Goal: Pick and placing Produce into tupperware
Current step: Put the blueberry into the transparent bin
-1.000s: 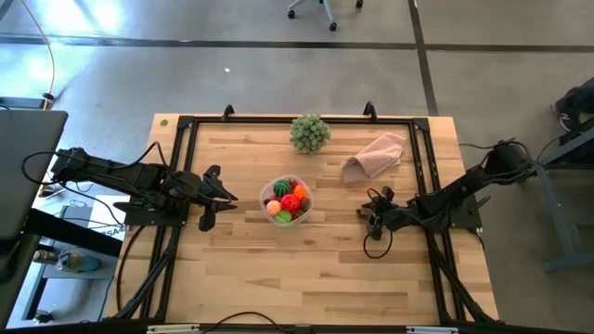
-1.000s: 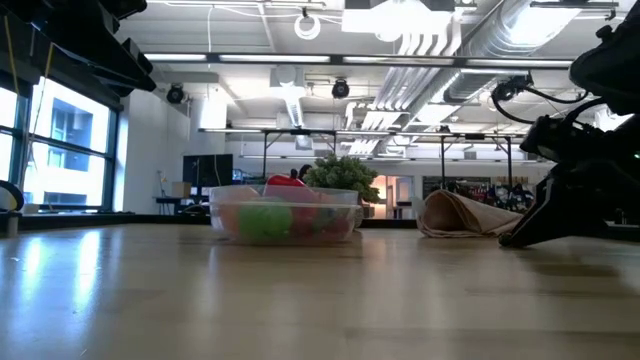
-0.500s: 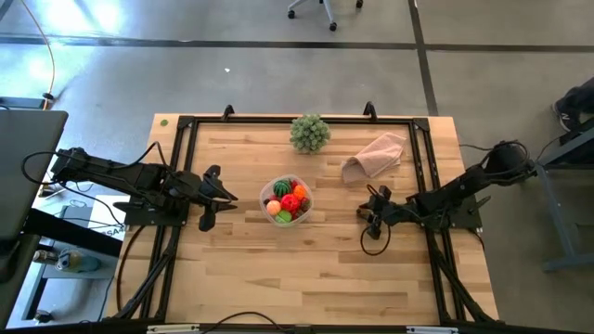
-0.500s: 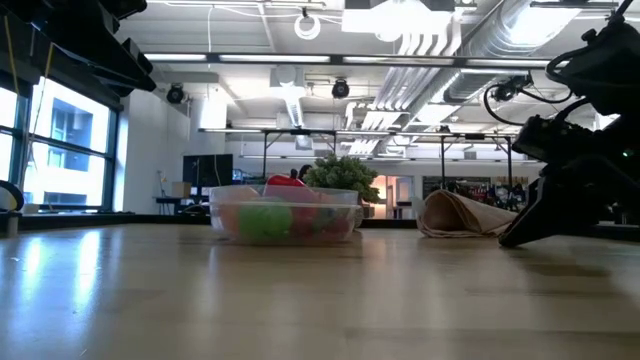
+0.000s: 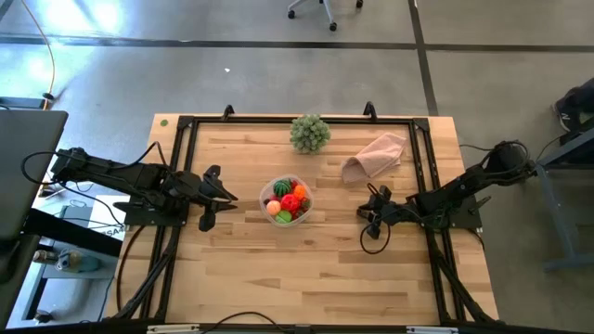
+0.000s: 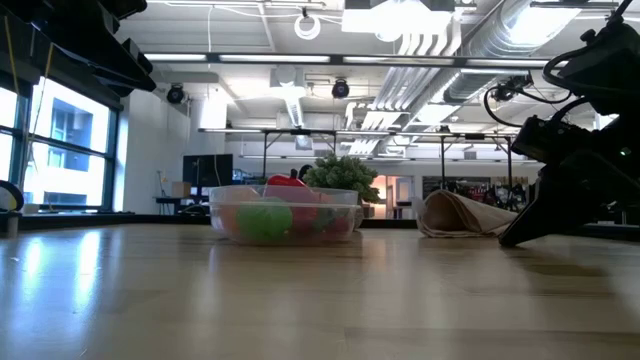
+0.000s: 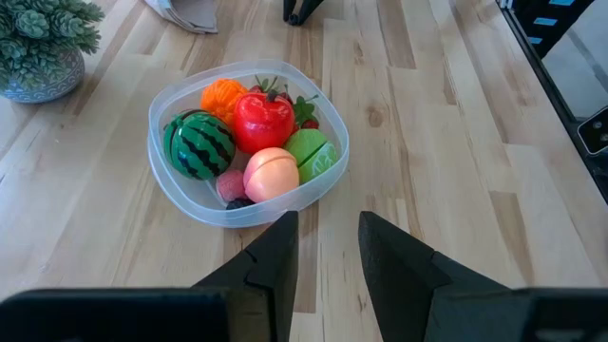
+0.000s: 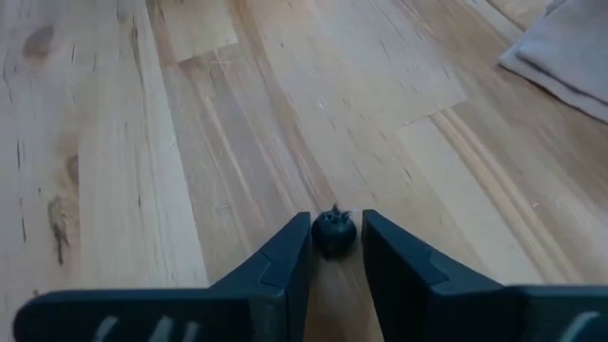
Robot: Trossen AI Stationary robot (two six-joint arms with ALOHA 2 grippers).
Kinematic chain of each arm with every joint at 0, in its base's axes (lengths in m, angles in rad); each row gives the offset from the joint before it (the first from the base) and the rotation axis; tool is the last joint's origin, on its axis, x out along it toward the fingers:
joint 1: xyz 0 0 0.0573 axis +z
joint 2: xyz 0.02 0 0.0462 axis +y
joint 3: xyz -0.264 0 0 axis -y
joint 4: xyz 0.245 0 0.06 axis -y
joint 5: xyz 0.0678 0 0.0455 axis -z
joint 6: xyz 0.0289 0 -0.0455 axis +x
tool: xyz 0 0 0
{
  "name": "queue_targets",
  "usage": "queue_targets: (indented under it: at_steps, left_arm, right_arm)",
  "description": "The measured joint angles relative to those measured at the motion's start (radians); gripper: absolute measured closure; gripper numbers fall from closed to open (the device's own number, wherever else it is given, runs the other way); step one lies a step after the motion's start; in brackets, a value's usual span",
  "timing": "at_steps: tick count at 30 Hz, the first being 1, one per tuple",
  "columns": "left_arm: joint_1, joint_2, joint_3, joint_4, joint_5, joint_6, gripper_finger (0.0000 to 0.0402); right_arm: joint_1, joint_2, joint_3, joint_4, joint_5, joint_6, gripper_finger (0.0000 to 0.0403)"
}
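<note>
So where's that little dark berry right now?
The dark berry sits on the table, between the right hand's fingers, right of the tupperware.

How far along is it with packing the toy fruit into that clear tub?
Nearly done. The tub already holds the watermelon, tomato, peach and more. The right pincer has its fingers either side of a small dark berry on the table; that berry still has to go in. The left pincer waits beside the tub.
</note>
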Motion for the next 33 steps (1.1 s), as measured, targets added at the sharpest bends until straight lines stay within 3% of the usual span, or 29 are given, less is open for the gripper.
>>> queue_targets:
  at_steps: [27,33]
  left_arm:
    - [0.0,0.0,0.0,0.0,0.0,0.0,0.03]
    - [0.0,0.0,0.0,0.0,0.0,0.0,0.03]
  right_arm:
    - [0.002,-0.002,-0.001,0.018,0.013,-0.001,0.0346]
    - [-0.007,-0.002,0.061,0.039,0.005,-0.081,0.0346]
